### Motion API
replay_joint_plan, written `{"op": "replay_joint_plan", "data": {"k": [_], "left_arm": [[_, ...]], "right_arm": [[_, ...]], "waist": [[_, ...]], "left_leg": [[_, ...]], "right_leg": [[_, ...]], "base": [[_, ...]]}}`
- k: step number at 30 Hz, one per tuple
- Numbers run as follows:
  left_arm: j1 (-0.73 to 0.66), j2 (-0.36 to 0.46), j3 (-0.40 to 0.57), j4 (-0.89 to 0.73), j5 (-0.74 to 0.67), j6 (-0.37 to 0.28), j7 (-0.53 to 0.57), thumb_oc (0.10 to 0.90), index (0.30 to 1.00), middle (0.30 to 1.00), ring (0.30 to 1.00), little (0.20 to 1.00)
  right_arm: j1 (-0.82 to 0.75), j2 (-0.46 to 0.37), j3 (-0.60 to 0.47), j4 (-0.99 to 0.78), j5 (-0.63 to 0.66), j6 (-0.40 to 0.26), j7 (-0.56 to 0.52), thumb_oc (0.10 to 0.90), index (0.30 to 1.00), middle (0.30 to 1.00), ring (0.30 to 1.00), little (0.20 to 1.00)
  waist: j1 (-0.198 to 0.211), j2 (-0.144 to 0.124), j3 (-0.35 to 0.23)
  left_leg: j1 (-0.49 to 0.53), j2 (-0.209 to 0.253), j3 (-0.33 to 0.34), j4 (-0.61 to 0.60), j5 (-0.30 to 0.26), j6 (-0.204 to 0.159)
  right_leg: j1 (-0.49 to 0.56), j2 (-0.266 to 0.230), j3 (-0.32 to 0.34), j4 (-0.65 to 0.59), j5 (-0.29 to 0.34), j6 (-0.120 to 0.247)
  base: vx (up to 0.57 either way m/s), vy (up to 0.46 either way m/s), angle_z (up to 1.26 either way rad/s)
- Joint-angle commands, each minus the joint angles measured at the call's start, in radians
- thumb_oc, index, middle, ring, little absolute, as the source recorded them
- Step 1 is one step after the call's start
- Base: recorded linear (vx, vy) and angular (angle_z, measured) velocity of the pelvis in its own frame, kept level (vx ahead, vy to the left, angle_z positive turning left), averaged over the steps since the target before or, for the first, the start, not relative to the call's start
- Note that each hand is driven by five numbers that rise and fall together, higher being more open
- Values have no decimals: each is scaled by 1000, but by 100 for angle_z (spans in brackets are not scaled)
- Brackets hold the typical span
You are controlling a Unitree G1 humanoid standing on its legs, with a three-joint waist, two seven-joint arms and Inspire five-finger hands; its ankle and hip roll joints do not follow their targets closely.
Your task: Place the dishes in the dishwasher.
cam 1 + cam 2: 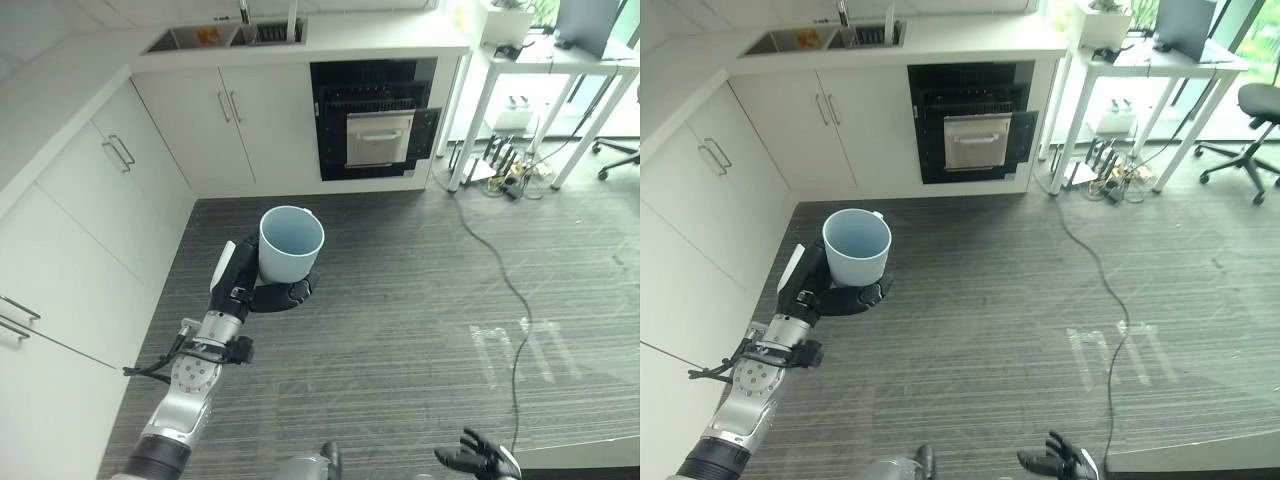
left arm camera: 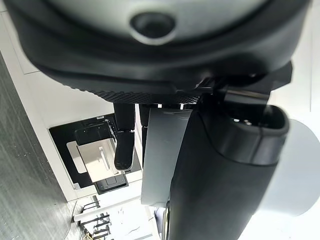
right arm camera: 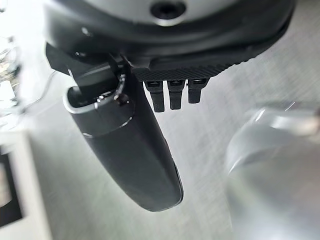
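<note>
Mug [image 1: 291, 243], pale blue, upright and mouth up, sits left of frame centre over the grey floor [image 1: 420, 300], held in the left hand [image 1: 262, 284] with fingers curled around its base and side. Dishwasher [image 1: 375, 118] stands open at upper centre, well apart from the mug, under the counter [image 1: 80, 90]. Right hand [image 1: 480, 458] shows at lower right edge, fingers relaxed and apart, holding nothing.

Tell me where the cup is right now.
The cup sits upright in the left robot hand, held over the striped floor, centre-left in the head views, in front of the open dishwasher.
</note>
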Motion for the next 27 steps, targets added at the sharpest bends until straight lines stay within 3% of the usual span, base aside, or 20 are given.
{"op": "replay_joint_plan", "data": {"k": [1,3,4,5,6,7,10,13,14,15,16,17,18,19,20,21,22,23,25,27], "left_arm": [[-76,36,40,-134,6,-97,24,400,300,300,300,300],[-85,37,22,-123,12,-105,37,400,300,300,300,300],[-88,38,19,-129,15,-108,37,400,300,300,300,300],[-95,36,26,-150,35,-93,41,400,300,300,300,300],[-99,34,31,-158,37,-81,31,400,300,300,300,300],[-87,45,31,-157,30,-98,13,400,300,300,300,300],[-58,53,48,-155,28,-116,6,400,300,300,300,300],[-46,49,53,-171,32,-83,27,400,300,300,300,300],[-36,43,54,-169,38,-78,40,400,300,300,300,300],[-23,37,62,-178,50,-74,57,400,300,300,300,300],[-9,34,75,-192,61,-73,76,400,300,300,300,300],[-2,33,84,-201,58,-71,81,400,300,300,300,300],[2,33,90,-212,49,-63,82,400,300,300,300,300],[4,33,94,-216,43,-59,80,400,300,300,300,300],[7,34,103,-227,25,-48,60,400,300,300,300,300],[6,37,107,-228,14,-43,38,400,300,300,300,300],[2,41,109,-224,6,-43,24,400,300,300,300,300],[-4,45,110,-215,1,-45,20,400,300,300,300,300],[4,49,116,-205,9,-51,36,400,300,300,300,300],[21,53,123,-197,10,-60,55,400,300,300,300,300]], "right_arm": [[-62,-31,11,-32,37,-50,-15,800,900,900,900,900],[-69,-36,18,-55,39,-31,-36,800,900,900,900,900],[-66,-40,14,-65,53,-16,-57,800,900,900,900,900],[-72,-41,4,-46,95,-13,-51,800,900,900,900,900],[-73,-42,-21,-5,110,-28,-21,800,900,900,900,900],[-74,-31,-51,29,109,-37,0,800,900,900,900,900],[-65,-27,-52,35,120,-28,2,800,900,900,900,900],[-64,-31,-44,41,130,-13,-1,800,900,900,900,900],[-66,-35,-38,45,129,-7,4,800,900,900,900,900],[-69,-41,-30,43,119,-12,16,800,900,900,900,900],[-69,-54,-16,32,98,-12,26,800,900,900,900,900],[-69,-63,-9,26,91,-14,26,800,900,900,900,900],[-70,-71,-4,24,88,-16,22,800,900,900,900,900],[-72,-75,-1,26,86,-17,19,800,900,900,900,900],[-77,-85,-1,40,87,-28,17,800,900,900,900,900],[-82,-89,-5,50,90,-33,18,800,900,900,900,900],[-85,-95,-9,56,96,-40,23,800,900,900,900,900],[-93,-98,-11,68,97,-55,38,800,900,900,900,900],[-111,-98,-7,73,82,-60,52,800,900,900,900,900],[-114,-93,13,61,80,-45,44,800,900,900,900,900]], "waist": [[-22,25,-22],[-50,26,-9],[-64,22,-4],[-74,7,2],[-86,-30,6],[-84,-45,-4],[-72,-51,-16],[-84,-49,-31],[-87,-41,-39],[-84,-30,-46],[-78,-24,-49],[-72,-25,-49],[-68,-29,-44],[-66,-30,-41],[-57,-40,-26],[-52,-46,-17],[-42,-43,1],[-28,-39,16],[-11,-37,23],[11,-30,28]], "left_leg": [[7,30,-19,-9,-85,-76],[31,27,-37,-9,-97,-77],[49,24,-51,-9,-113,-78],[82,22,-56,-9,-142,-84],[126,-9,-61,-9,-183,-88],[175,-21,-64,-9,-232,-89],[234,-11,-43,-9,-271,-99],[287,1,-66,-9,-285,-108],[320,17,-76,-9,-267,-130],[342,39,-77,-9,-186,-159],[377,66,-77,-9,-31,-200],[376,80,-72,35,56,-221],[336,95,-68,137,113,-235],[306,100,-66,196,133,-240],[191,131,-56,395,171,-244],[125,162,-48,481,180,-237],[50,157,-54,530,152,-217],[-5,109,-58,483,114,-189],[-12,47,-44,296,81,-164],[-16,3,-75,53,105,-164]], "right_leg": [[85,132,-149,-69,44,-51],[26,201,-138,-142,29,-60],[2,210,-139,-240,34,-68],[-12,175,-158,-443,63,-67],[-124,92,-105,-450,50,-40],[-222,31,-55,-450,59,-3],[-189,9,-105,-450,80,-2],[-149,53,-58,-450,78,-27],[-127,83,-56,-450,66,-49],[-105,112,-68,-450,41,-75],[-67,149,-66,-450,1,-114],[-42,164,-69,-450,-22,-134],[-17,177,-67,-450,-41,-154],[-3,185,-65,-450,-52,-164],[39,199,-61,-450,-77,-195],[61,206,-61,-450,-93,-213],[97,214,-58,-450,-105,-217],[127,222,-41,-450,-118,-215],[144,230,-3,-450,-132,-200],[167,256,53,-450,-154,-180]], "base": [[237,109,25],[257,-58,-12],[431,-190,31],[595,-302,74],[855,-441,83],[825,-435,39],[541,-300,70],[548,-366,-41],[539,-382,-45],[732,-560,-63],[635,-513,-64],[565,-497,-69],[357,-336,-59],[362,-392,-47],[331,-378,-31],[319,-359,6],[284,-180,2],[308,-54,-12],[356,31,-64],[435,93,-146]]}}
